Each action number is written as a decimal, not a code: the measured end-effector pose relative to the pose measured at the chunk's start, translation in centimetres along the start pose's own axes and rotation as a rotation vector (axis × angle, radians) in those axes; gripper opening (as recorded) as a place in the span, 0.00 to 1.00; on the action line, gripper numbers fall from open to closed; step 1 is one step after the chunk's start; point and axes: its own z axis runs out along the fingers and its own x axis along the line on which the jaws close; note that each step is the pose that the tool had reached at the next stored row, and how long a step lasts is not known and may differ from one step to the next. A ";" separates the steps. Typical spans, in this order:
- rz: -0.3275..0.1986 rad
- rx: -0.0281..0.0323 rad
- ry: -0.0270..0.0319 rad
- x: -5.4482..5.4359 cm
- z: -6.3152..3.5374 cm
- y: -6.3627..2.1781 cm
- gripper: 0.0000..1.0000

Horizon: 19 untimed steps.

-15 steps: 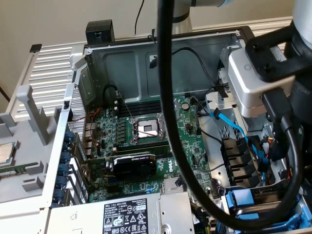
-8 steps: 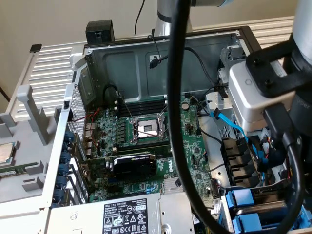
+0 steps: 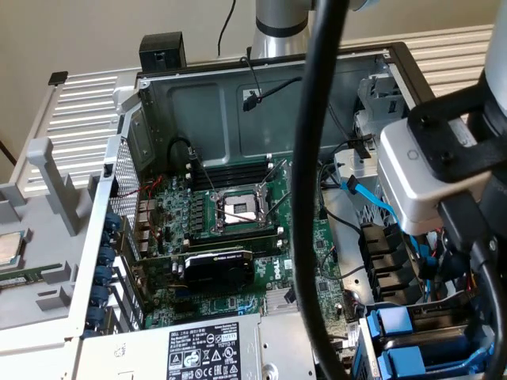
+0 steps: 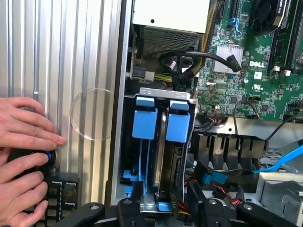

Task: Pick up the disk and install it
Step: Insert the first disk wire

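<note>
Gripper (image 4: 161, 209) at bay (image 4: 165, 91), 2 blue carriers (image 4: 144, 124) (narrow gap)

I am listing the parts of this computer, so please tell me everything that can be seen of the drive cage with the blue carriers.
The drive cage is a grey sheet-metal frame at the edge of the open case, beside the green motherboard. It holds two blue plastic carriers side by side, one and the other, with a silver drive edge between them. A blue cable runs nearby.
</note>
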 end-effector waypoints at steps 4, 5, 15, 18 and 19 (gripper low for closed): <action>-0.021 -0.0006 -0.0122 0.1 0.21 -0.25 0.49; -0.024 -0.0006 -0.0154 0.1 0.30 -0.30 0.49; -0.042 -0.0058 -0.0466 0.5 0.95 -0.33 0.49; -0.044 -0.0058 -0.0488 0.6 1.11 -0.31 0.49; -0.045 -0.0058 -0.0501 0.6 1.19 -0.31 0.49</action>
